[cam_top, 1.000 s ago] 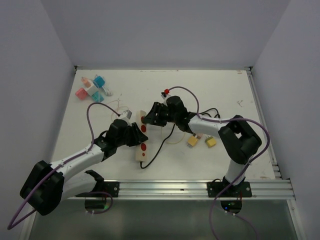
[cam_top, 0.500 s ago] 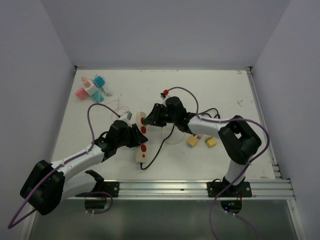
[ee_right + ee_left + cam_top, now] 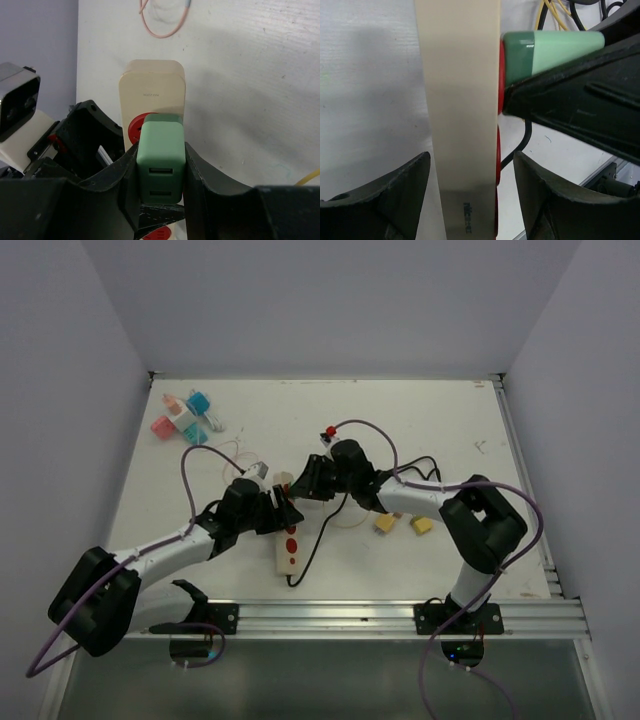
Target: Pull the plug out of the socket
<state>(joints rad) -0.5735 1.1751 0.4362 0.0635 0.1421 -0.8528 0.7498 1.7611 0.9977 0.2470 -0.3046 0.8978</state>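
A cream power strip (image 3: 290,548) with red sockets lies mid-table. A green USB charger plug (image 3: 160,160) sits in the red socket (image 3: 134,129) near the strip's far end. My right gripper (image 3: 161,172) is shut on the plug, one finger on each side; in the top view it is at the strip's far end (image 3: 302,481). My left gripper (image 3: 470,197) straddles the strip (image 3: 462,100) with a small gap on each side, beside the plug (image 3: 550,47). In the top view the left gripper (image 3: 276,512) is over the strip.
A black cable (image 3: 322,525) runs from the strip's near end. Two yellow connectors (image 3: 387,523) lie to the right. Coloured blocks (image 3: 185,415) sit far left, a thin pink wire loop (image 3: 235,452) beside them. A metal rail (image 3: 400,618) edges the front.
My left gripper has opened wider. The strip's near end has shifted slightly toward the front. My right gripper has closed on the plug.
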